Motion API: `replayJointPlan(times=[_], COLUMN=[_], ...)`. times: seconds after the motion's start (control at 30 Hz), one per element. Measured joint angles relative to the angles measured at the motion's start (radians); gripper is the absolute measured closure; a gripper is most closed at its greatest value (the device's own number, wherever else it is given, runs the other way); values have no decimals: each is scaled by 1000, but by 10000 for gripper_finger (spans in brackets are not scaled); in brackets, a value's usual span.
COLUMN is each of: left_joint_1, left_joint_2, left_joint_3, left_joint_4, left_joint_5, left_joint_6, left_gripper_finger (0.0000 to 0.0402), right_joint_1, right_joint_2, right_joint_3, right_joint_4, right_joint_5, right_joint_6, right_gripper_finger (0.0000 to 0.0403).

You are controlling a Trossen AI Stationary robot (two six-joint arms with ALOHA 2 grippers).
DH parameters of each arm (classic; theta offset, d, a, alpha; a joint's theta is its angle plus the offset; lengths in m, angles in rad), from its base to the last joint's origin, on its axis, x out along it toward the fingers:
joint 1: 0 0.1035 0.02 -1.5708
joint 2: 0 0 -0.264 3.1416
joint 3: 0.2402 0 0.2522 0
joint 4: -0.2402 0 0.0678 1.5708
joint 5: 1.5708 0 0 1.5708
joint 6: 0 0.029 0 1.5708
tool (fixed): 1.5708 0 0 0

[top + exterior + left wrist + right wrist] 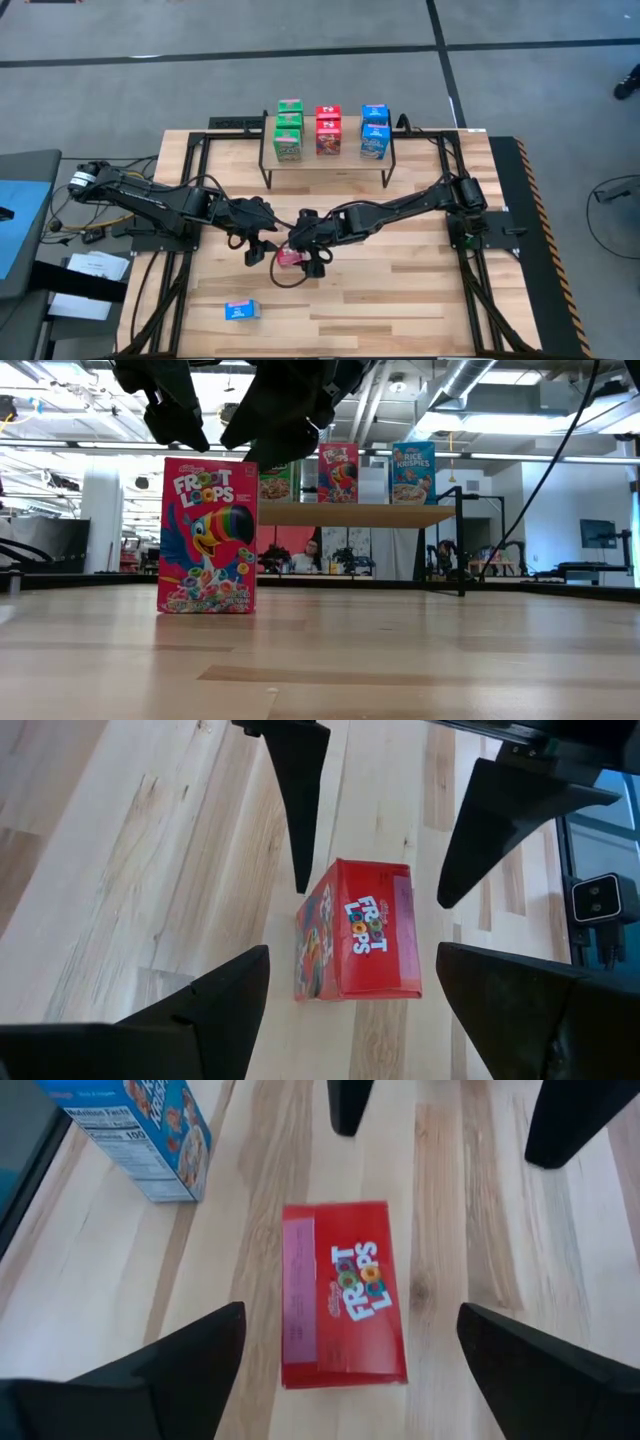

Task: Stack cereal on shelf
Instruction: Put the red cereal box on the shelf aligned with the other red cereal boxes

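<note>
A red cereal box stands upright on its bottom end on the wooden tabletop, near the middle. My left gripper and my right gripper hang just above it, both open, facing each other. In the left wrist view and the right wrist view the fingers stand on either side of the box without touching it. The shelf at the far middle carries stacked green, red and blue boxes.
A blue cereal box stands on the table toward the near left; it also shows in the right wrist view. The shelf's black legs stand behind the grippers. Bare tabletop lies to the near right.
</note>
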Motion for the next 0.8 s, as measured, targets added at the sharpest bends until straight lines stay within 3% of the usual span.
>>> replayJointPlan(times=[0.8], left_joint_1=[0], left_joint_2=[0], left_joint_3=[0], left_joint_4=[0], left_joint_5=[0], left_joint_6=[0], left_gripper_finger=[127], right_joint_1=[15], right_joint_2=[3], right_joint_3=[-49], right_joint_4=[22], right_joint_5=[56], right_joint_6=[28], right_gripper_finger=[14])
